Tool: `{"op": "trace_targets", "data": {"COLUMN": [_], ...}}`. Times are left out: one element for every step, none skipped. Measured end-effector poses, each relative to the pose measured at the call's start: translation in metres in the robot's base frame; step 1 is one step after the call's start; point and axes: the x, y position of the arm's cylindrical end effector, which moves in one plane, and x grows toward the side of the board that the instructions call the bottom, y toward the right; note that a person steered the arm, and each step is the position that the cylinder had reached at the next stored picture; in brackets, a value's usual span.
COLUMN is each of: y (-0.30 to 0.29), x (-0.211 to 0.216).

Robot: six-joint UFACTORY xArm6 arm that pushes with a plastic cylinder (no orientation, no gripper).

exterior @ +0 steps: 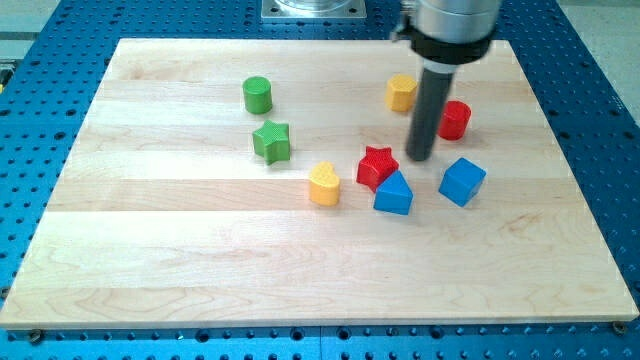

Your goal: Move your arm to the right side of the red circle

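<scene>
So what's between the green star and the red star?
In the camera view, the yellow heart sits roughly between the green star and red star, slightly toward the view's bottom.

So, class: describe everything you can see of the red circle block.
The red circle block is a short, glossy red cylinder that looks like plastic, standing upright on the wooden board toward the view's upper right. Its left edge is hidden behind the dark rod; my tip rests just to its lower left. Whether rod and block touch cannot be told.

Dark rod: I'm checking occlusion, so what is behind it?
The red circle block shows beside the dark rod, partly covered by it; my tip rests on the wooden board.
</scene>
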Motion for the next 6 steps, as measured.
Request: {"op": "trace_targets", "data": {"y": [0.069, 0.092, 0.087, 0.070, 0.045, 0.022], "x": [0.000, -0.035, -0.059, -0.060, -0.045, -0.014]}}
